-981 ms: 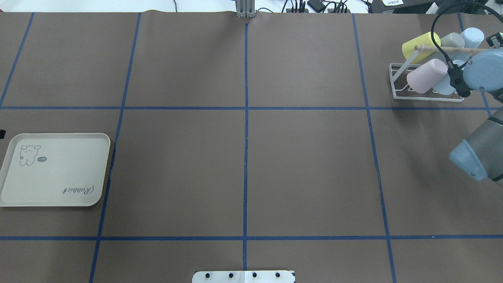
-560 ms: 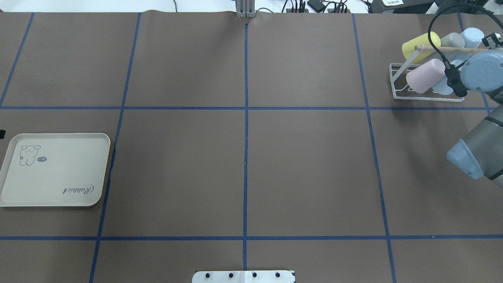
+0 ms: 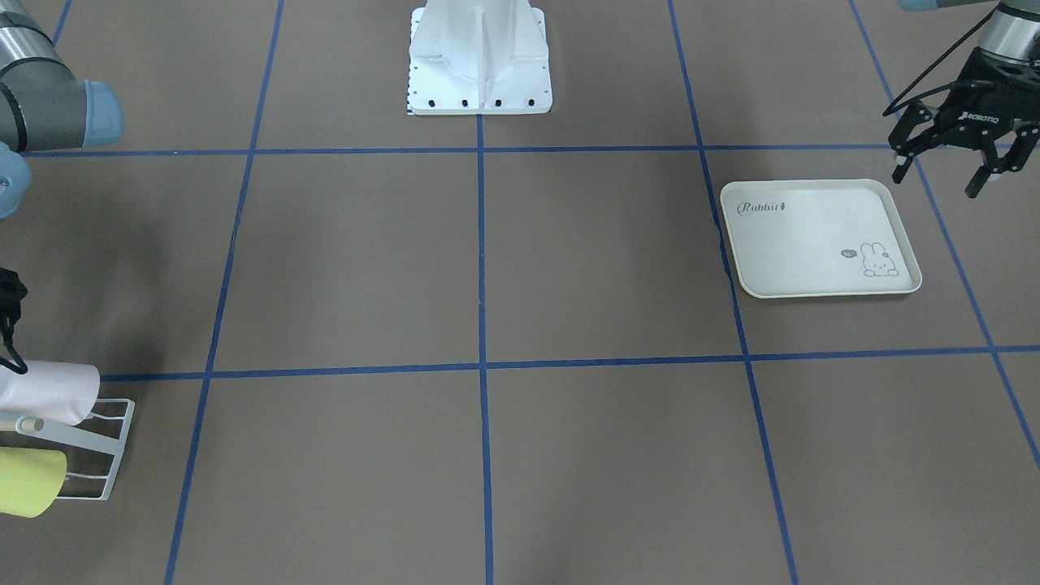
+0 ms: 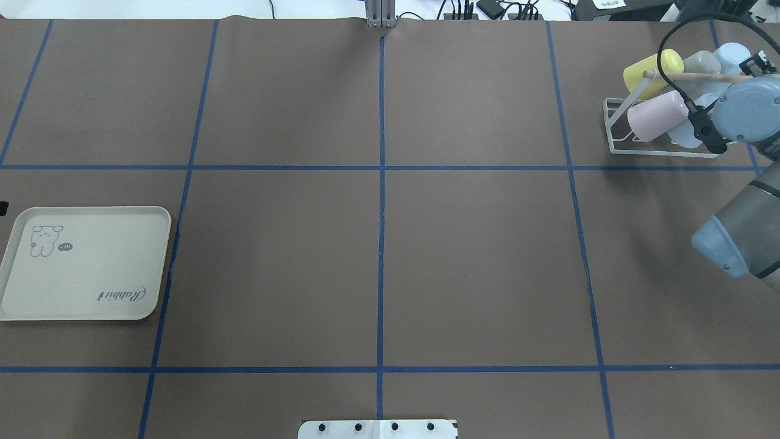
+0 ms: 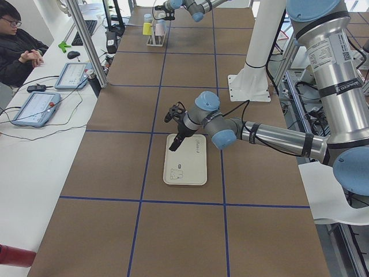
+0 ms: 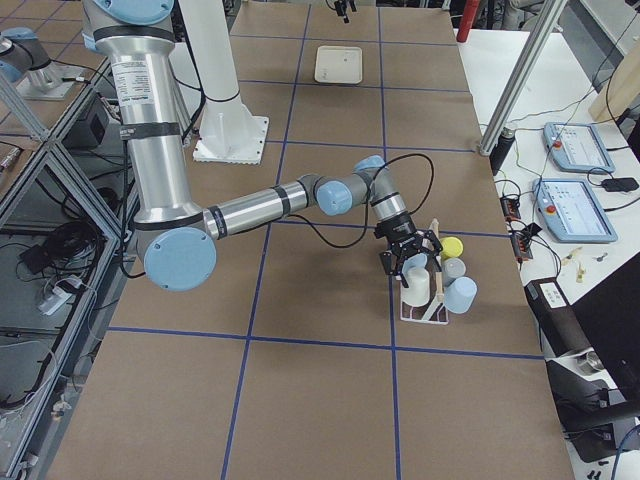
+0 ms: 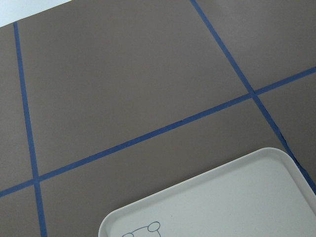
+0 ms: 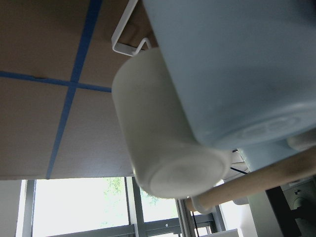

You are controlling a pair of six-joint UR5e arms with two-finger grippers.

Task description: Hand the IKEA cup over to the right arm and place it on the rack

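Observation:
The white wire rack with a wooden rod stands at the far right and holds several cups. These are a pink cup, a yellow one, a grey one and two light blue ones. The right arm's wrist hangs over the rack and hides its gripper. The right gripper shows only in the exterior right view, beside the pink cup; it is open. The right wrist view shows the pink cup and a light blue cup very close. My left gripper is open and empty above the table.
A cream rabbit-printed tray lies at the table's left edge, just below the left gripper, and also shows in the left wrist view. The robot base stands at the near middle. Blue tape lines cross the brown table.
The right wrist has shifted slightly left and away over the rack. The pink cup has shifted a little up and left with it. The tray has not moved.

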